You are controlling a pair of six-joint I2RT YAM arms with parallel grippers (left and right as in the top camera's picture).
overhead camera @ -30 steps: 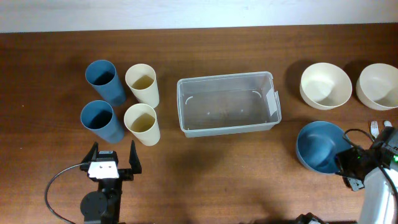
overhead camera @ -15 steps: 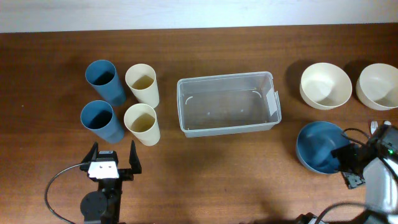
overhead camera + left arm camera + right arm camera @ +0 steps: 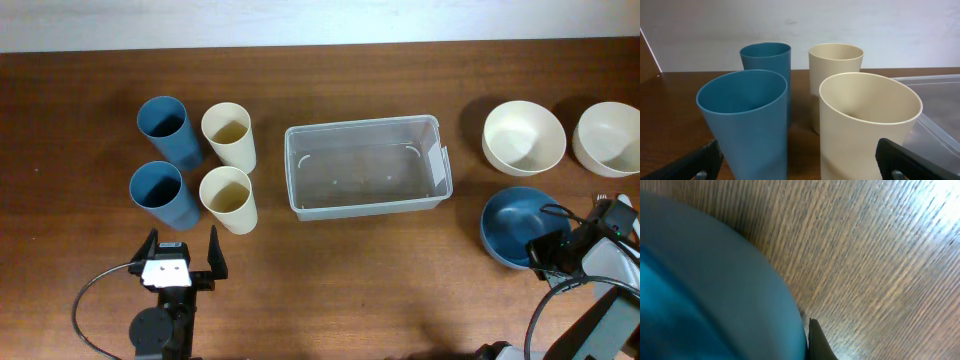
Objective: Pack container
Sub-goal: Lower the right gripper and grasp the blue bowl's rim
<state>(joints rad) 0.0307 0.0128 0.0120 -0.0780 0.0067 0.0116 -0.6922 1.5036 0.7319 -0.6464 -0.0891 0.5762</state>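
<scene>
Container: the clear container (image 3: 366, 168) stood empty at mid-table, between the cups and the bowls.
Long axis: it ran left to right across the table, with the white label on the short end facing the bowls.
Right gripper: the right gripper (image 3: 545, 250) was closed, and it appeared to be pinching the near right rim of the blue bowl (image 3: 510, 232). The wrist view showed one finger (image 3: 815, 341) tight against the bowl's outer wall.
Bearing: from that gripper the container lay to the left and farther up the table, labelled end nearest.
Left gripper: the left gripper (image 3: 182, 247) was wide open and empty. It sat just in front of the four cups (image 3: 228, 198), and the container lay to its right.
Nearer arm: both arms were about equally close, but I judged the move to be the right arm's, since it had the bowl.
Next move: probably to lift the bowl clear of the thick rim and carry it leftward.
Others: two cream bowls (image 3: 523, 137) waited beyond the blue one.
</scene>
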